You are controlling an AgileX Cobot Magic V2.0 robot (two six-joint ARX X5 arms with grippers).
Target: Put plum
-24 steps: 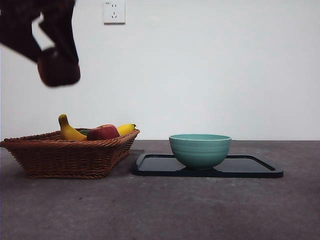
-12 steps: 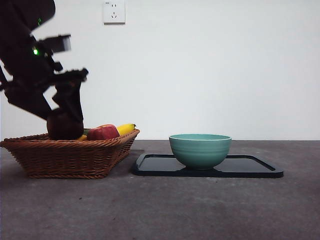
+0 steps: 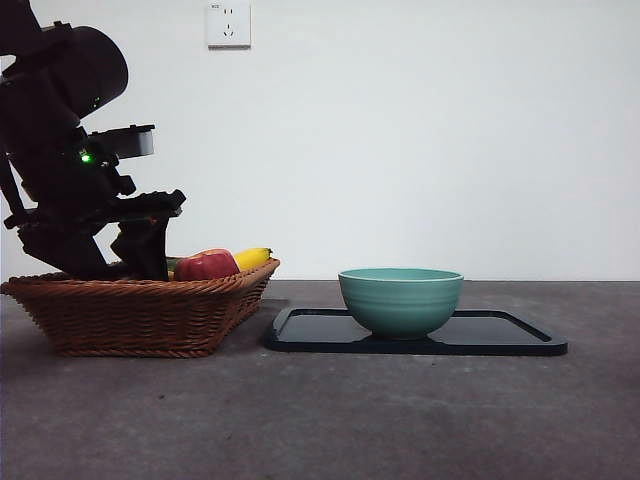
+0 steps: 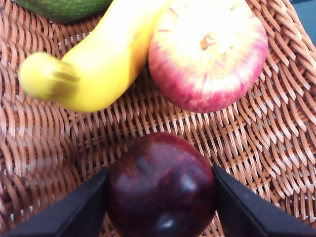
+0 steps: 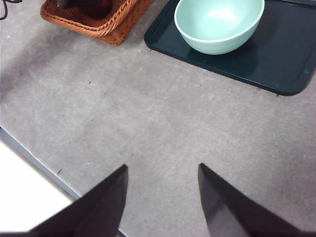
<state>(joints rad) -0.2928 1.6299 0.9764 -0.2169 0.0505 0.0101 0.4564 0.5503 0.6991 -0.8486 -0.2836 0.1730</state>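
Note:
The dark maroon plum point(image 4: 162, 185) lies low in the wicker basket point(image 4: 247, 143), and my left gripper point(image 4: 160, 174) is shut on it, a black jaw against each side. Beside it are a red-yellow apple point(image 4: 207, 54) and a banana point(image 4: 94, 69). From the front, the left gripper point(image 3: 140, 262) reaches down into the basket point(image 3: 140, 315) at the left, and the plum is hidden behind the rim. My right gripper point(image 5: 163, 170) hangs open over bare table, holding nothing.
A teal bowl point(image 3: 400, 300) stands on a dark tray point(image 3: 500, 335) right of the basket. A green fruit point(image 4: 59, 7) lies past the banana. The apple point(image 3: 206, 265) and banana tip point(image 3: 252, 257) show above the rim. Grey tabletop stretches in front.
The left arm has come down from high at the left with the plum, lowering it into the basket. The fruit, bowl and tray have not moved.

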